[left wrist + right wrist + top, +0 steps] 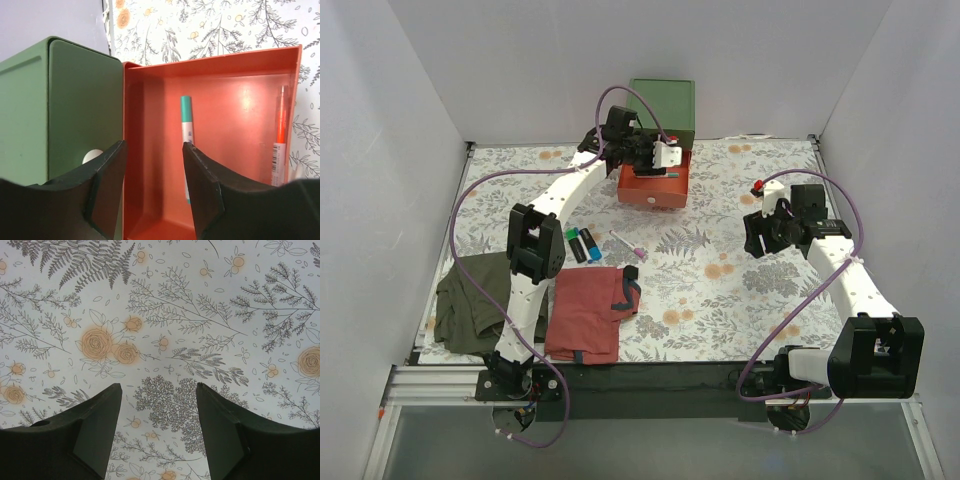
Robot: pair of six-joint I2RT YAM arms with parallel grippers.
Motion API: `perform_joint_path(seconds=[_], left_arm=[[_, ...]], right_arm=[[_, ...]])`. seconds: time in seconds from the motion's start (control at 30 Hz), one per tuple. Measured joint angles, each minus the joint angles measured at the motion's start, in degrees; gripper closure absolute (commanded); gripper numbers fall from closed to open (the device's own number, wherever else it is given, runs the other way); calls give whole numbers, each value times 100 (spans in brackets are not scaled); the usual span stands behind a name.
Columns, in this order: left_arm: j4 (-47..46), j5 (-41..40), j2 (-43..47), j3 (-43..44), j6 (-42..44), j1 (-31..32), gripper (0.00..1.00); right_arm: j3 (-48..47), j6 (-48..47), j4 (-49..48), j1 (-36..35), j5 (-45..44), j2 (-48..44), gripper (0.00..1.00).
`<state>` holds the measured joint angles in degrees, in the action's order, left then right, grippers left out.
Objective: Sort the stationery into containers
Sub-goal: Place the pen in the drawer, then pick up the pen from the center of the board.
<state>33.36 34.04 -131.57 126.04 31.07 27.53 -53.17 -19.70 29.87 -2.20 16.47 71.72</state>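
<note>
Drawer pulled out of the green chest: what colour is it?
The drawer is red-orange, shown best in the left wrist view.

Left arm (560,195) stretches forward, left pincer (152,150) spread; right pincer (159,390), also spread, apparently faces downward.

No word, brand or number can be read anywhere. The orange pen (281,131) in the red-orange drawer (210,65) carries a white barcode label, its digits too small to read. The teal-capped pen (186,131) may bear print on its pale band, but it is blurred.
</note>
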Motion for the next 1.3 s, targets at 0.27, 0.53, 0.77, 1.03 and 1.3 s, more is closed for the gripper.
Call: perform_joint_path(seconds=[0.27, 0.53, 0.77, 1.03, 1.3], left_arm=[[-350, -208, 330, -396, -208, -57, 64], [730, 883, 3373, -3189, 1836, -1121, 60], [2288, 1147, 3569, -3928, 3731, -986, 62], [2677, 962, 2465, -4306, 4610, -925, 64], [2306, 887, 2138, -4389, 4710, -588, 64]], right_arm=[[0, -20, 0, 37, -4, 2, 30], [63, -24, 7, 74, 90, 0, 36], [68, -20, 0, 92, 299, 2, 32], [68, -9, 0, 96, 295, 2, 31], [96, 2, 0, 96, 273, 2, 31]])
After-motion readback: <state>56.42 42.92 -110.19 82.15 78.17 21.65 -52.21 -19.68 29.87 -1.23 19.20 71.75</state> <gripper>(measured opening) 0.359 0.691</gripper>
